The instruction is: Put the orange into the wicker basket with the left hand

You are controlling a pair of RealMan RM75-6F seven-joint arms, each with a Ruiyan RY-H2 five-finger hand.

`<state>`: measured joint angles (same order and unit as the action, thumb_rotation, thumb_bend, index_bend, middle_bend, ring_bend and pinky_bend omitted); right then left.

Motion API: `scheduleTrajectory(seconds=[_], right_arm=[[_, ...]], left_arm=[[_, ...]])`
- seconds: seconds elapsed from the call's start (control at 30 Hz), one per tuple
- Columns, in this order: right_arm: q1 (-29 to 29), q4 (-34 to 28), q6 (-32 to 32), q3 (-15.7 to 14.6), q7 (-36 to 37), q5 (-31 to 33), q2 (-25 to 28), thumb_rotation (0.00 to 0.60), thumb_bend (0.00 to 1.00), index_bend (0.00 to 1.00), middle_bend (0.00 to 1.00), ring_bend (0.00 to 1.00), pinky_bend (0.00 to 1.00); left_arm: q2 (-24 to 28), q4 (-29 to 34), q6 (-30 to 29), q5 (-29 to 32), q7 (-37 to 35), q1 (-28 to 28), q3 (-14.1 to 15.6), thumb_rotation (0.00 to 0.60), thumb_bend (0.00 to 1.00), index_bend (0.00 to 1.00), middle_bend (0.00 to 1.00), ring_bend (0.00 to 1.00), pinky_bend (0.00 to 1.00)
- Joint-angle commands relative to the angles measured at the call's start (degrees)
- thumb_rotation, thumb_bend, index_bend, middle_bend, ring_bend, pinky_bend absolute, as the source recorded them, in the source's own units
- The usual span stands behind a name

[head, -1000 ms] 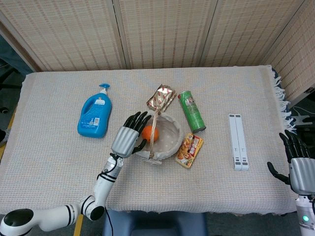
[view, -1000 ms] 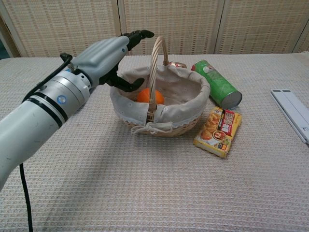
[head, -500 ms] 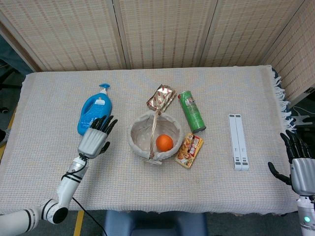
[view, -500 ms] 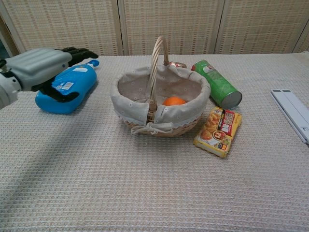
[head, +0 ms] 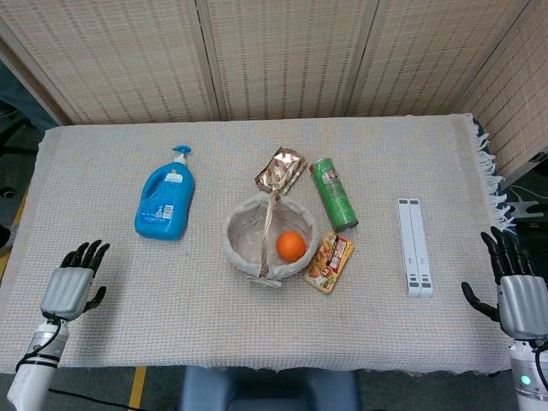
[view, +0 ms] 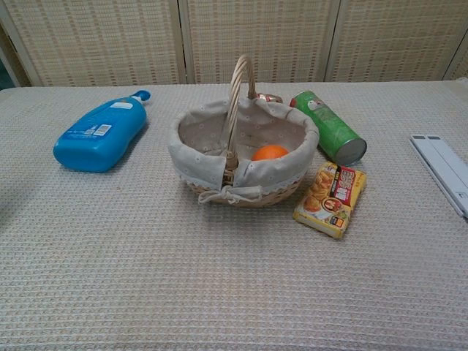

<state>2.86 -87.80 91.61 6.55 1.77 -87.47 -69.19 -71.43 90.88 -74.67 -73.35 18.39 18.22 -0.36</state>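
At lower left of the head view, the left hand (head: 72, 287) had pulled well back from the wicker basket (head: 244, 224), fingers released and empty. Inside lay the orange (head: 290, 246); the task looked complete.

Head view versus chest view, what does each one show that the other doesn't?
Only the head view shows the left hand and right hand, both open at the table's near edge. The chest view alone shows the basket's outer front with its cloth bow. Both show the orange in the basket, the blue bottle, green can and snack pack.
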Motion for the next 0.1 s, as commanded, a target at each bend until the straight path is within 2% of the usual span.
scheduleTrajectory(seconds=[0.03, 0.1], right_arm=[[0.0, 0.0, -0.2, 0.0, 0.0, 0.2, 0.1, 0.6, 0.2, 0.03, 0.0, 0.0, 0.13], [0.0, -0.2, -0.4, -0.1, 0.0, 0.3, 0.2, 0.6, 0.2, 0.03, 0.0, 0.0, 0.13]], left_arm=[[-0.9, -1.6, -6.1, -5.0, -3.4, -3.5, 0.8, 0.6, 0.38, 0.0, 0.0, 0.0, 0.15], [-1.8, -2.7, -7.8, -6.0, -4.0, -4.4, 0.7, 0.6, 0.38, 0.0, 0.0, 0.0, 0.15]])
